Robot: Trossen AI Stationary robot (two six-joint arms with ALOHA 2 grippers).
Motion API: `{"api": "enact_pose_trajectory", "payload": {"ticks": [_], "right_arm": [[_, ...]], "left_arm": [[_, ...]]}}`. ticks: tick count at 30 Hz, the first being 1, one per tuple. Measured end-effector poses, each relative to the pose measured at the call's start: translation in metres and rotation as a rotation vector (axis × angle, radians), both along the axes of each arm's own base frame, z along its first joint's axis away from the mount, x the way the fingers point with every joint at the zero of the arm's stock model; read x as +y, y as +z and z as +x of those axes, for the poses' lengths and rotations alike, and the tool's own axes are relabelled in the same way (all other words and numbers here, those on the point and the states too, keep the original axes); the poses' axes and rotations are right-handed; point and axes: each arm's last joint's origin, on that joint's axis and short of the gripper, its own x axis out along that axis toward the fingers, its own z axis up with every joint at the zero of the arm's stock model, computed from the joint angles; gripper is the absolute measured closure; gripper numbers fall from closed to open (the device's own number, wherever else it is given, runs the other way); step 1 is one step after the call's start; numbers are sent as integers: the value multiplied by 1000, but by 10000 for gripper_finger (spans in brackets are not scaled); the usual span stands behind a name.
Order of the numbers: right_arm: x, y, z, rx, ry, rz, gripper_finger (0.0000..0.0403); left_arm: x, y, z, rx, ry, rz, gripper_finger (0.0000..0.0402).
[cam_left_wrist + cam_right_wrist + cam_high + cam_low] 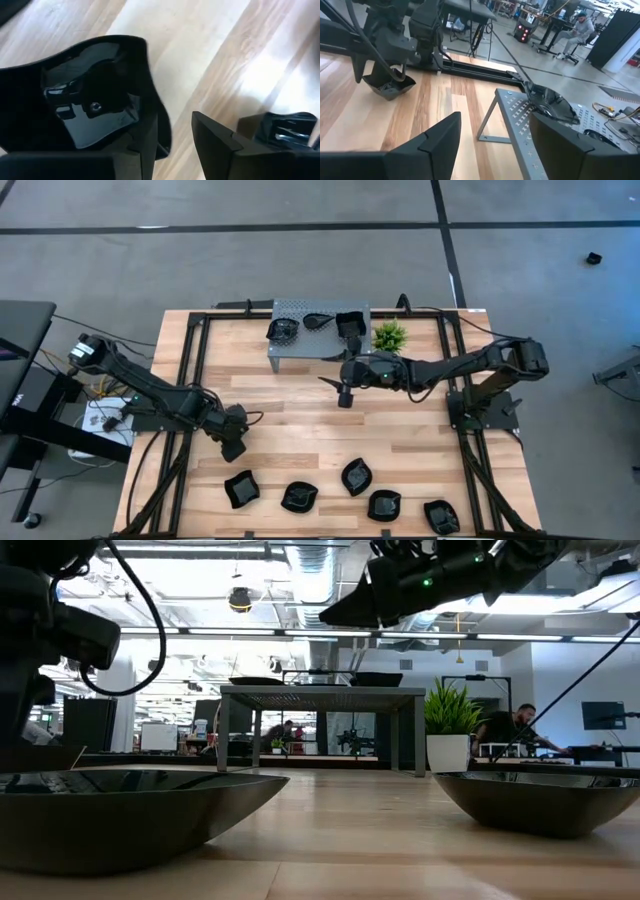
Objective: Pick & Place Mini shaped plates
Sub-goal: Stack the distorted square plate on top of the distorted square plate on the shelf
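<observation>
The left gripper [233, 448] hangs low over the desk [300, 420] near its front-left part, fingers [215, 145] part open near a mini plate's [95, 100] rim. The right gripper [344, 396] hovers mid-desk — arm stretched across, fingers [435, 142] spread and empty.

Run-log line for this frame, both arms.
left gripper: jaws part open, empty | right gripper: jaws open, empty, beside stand | stand plates: three | row plates: five on table

Five mini shaped plates [300, 497] sat along the desk [300, 420] front, three more on the stand [300, 342], one plant [389, 335].
</observation>
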Motion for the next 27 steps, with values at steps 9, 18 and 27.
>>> {"api": "enact_pose_trajectory", "payload": {"ticks": [9,18,27], "right_arm": [[0,-1,0,8,0,0,172],[4,-1,0,6,121,22,172],[14,7,14,-11,340,57,183]], "left_arm": [[3,-14,-3,-35,18,18,305],[-1,-9,5,-129,2,-15,395],[12,37,40,-371,-127,104,398]]}}
